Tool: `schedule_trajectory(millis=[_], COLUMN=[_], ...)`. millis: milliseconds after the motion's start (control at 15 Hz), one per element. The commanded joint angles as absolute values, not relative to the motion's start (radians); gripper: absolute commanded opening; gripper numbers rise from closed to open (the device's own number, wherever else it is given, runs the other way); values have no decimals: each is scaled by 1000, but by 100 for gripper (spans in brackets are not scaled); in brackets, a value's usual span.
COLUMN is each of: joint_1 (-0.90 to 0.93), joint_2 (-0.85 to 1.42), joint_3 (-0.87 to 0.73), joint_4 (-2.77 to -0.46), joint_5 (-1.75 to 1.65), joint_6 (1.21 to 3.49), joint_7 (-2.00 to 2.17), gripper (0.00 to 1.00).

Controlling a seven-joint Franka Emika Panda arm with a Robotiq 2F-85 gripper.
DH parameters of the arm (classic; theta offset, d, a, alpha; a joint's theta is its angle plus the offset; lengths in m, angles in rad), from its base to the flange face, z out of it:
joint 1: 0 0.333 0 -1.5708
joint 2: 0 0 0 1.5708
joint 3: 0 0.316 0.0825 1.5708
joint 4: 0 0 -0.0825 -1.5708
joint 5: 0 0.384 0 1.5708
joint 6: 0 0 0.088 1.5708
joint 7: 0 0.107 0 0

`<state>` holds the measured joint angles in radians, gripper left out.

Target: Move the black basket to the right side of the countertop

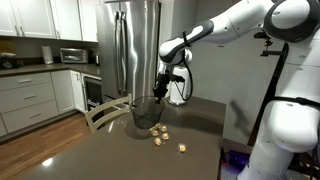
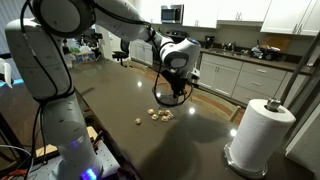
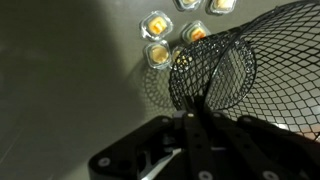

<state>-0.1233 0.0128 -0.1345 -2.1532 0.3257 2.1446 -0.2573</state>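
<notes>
Kitchen countertop (image 1: 205,140), mid-frame: the gripper (image 3: 190,118) pinches the black basket (image 3: 228,70) by its rim (fingers closed narrow on the wire), seemingly to carry it clear of the yellowish pieces (image 3: 158,52) beside it.

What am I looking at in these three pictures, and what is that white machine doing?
The white machine is a robot arm with a pincer at its tip. Two pictures come from cameras standing in the room; the third comes from a camera on the arm's wrist, looking past the pincer. The pincer is shut on the rim of a black wire basket. On the dark countertop, beside the basket, lie a few small yellowish pieces. A paper towel roll stands near one edge.
</notes>
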Motion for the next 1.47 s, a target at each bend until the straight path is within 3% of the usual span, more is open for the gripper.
schedule_trajectory(millis=[0, 1400], joint_1=[-147, -265], joint_2=[-45, -107], joint_3=[-154, -351], joint_4=[-2231, -2358], joint_5=[372, 547], joint_6=[2209, 2237], joint_7=[-242, -237], gripper=[6, 6])
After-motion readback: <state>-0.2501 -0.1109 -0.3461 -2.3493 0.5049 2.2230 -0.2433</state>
